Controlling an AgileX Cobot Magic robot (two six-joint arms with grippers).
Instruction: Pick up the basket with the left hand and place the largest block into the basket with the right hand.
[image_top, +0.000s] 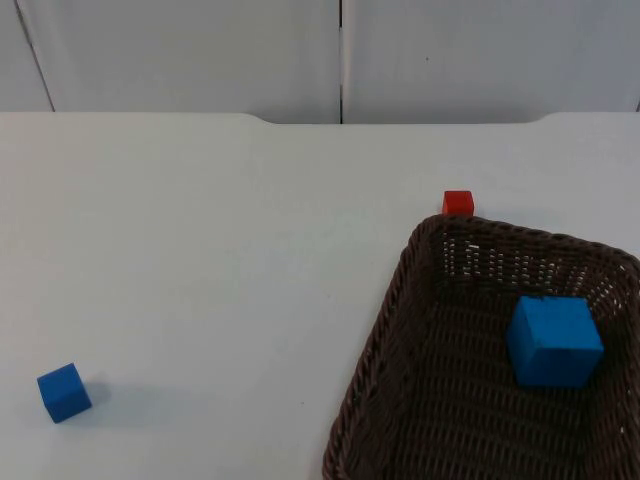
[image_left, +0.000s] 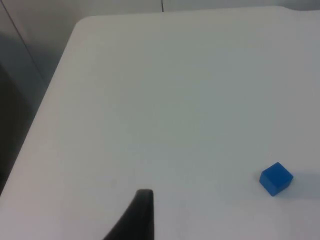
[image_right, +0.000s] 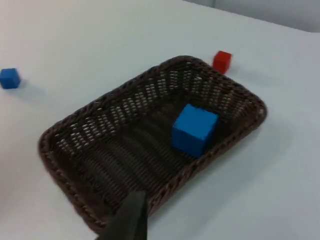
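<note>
One large blue cube (image_right: 194, 129) sits inside the brown wicker basket (image_right: 75, 155) beneath the right claw (image_right: 131, 220), probably delivered; neither claw's opening is discernible.

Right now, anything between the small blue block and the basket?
Nothing: in the top view, bare white table runs from the small blue block to the basket rim. Right wrist view agrees.

We see soft, even light on the white desk (image_top: 200, 260) (no glare). The small blue block (image_top: 64, 392) casts a faint shadow toward three o'clock. The wrist views look slightly blurred, their fingertips out of focus.
</note>
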